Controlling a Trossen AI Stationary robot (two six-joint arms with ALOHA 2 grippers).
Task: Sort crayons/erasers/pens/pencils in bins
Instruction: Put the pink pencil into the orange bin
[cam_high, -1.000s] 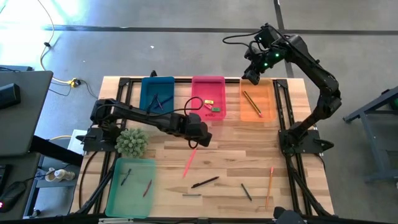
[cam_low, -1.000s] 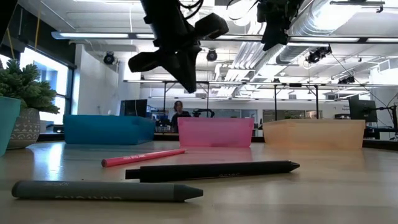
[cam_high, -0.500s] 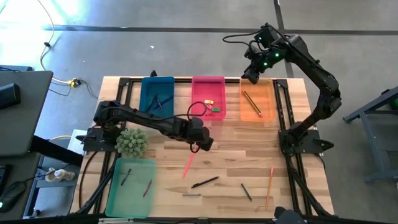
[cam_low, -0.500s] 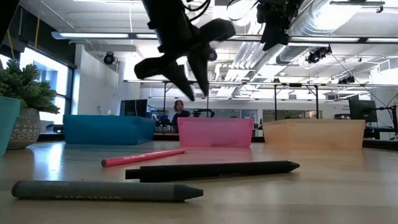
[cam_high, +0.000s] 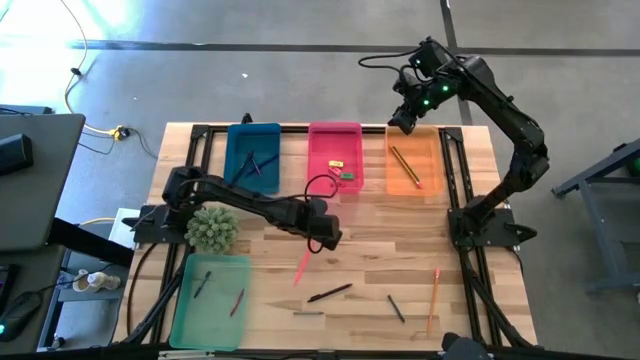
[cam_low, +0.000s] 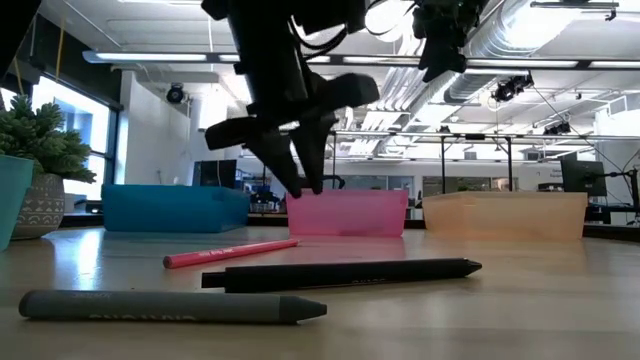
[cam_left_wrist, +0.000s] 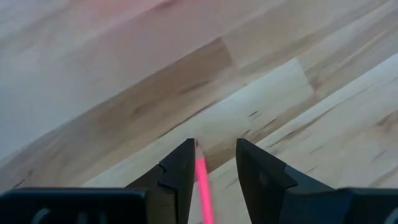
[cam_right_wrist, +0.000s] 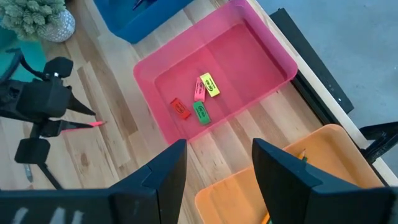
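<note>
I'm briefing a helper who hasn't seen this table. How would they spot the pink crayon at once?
Start at the pink bin, then move to the left gripper just in front of it. The pink crayon lies slanted below its open fingers, the only pink stick on the bare wood.

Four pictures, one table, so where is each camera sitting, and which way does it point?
High view: overhead, straight down; both arms, left hand, four bins.
Low view: table height, level across; arms hang from above over the pink crayon.
Left wrist view: on the left arm, facing the wood; its two open fingers straddle that crayon.
Right wrist view: on the right arm, above the pink bin and erasers; its own open fingers and the far left arm show.
Shared: the pink crayon appears in all four.
</note>
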